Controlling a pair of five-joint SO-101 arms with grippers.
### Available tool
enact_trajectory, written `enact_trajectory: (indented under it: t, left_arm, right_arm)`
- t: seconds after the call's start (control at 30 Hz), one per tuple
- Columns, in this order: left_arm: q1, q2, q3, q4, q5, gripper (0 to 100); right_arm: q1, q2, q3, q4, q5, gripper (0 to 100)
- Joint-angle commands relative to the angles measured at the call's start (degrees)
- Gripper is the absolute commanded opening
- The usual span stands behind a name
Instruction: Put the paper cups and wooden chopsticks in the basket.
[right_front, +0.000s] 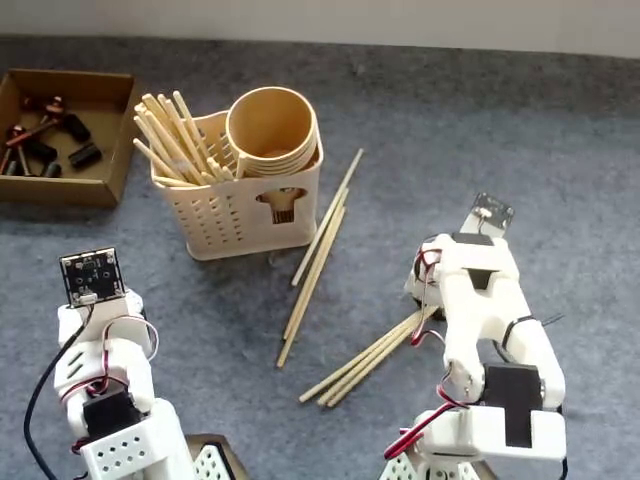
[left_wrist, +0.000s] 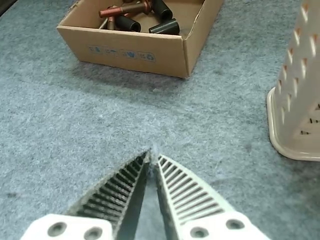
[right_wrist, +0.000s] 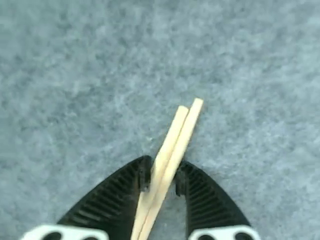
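Right gripper (right_wrist: 161, 174): clamped narrow on 2 wooden chopsticks (right_wrist: 182, 125), held side by side, tips poking out past the fingertips, low over grey carpet (right_wrist: 75, 75).

Left gripper (left_wrist: 151, 159): closed tip to tip, nothing between, well above the carpet, with cardboard box (left_wrist: 135, 50) ahead to one side and basket (left_wrist: 297, 100) to the other.

Basket, high view (right_front: 240, 220): upright. Inside: stack of paper cups (right_front: 272, 130) at the end away from the box, bundle of chopsticks (right_front: 172, 135) leaning at the end nearer it.

On carpet just beside basket: several loose chopsticks (right_front: 318, 250), roughly parallel. Nearer right arm (right_front: 490, 330): second cluster (right_front: 365, 360), 1 end running under that arm's wrist.

Cardboard box: bolts and black parts (left_wrist: 135, 12) inside.
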Motion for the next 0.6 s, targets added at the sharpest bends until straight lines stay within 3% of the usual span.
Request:
enact_trajectory:
  t: [0.0,0.13,0.37,0.57]
  left_arm:
    - [0.9,-0.7,-0.1,-1.1,-0.4,1]
    - [0.9,-0.7,-0.1,-1.1,-0.4,1]
    - [0.9,-0.7,-0.1,-1.1,-0.4,1]
    - [0.9,-0.7,-0.1,-1.1,-0.4,1]
  right_arm:
    - [-0.5,1.5,-0.3,-2.8,-0.2,1.9]
    - [-0.4,1.5,-2.0,-1.4,-0.4,1.3]
    - [-0.3,1.5,-12.7,13.9,-0.4,0.5]
    - [-0.3,1.5,-17.6,20.5,-0.2,0.5]
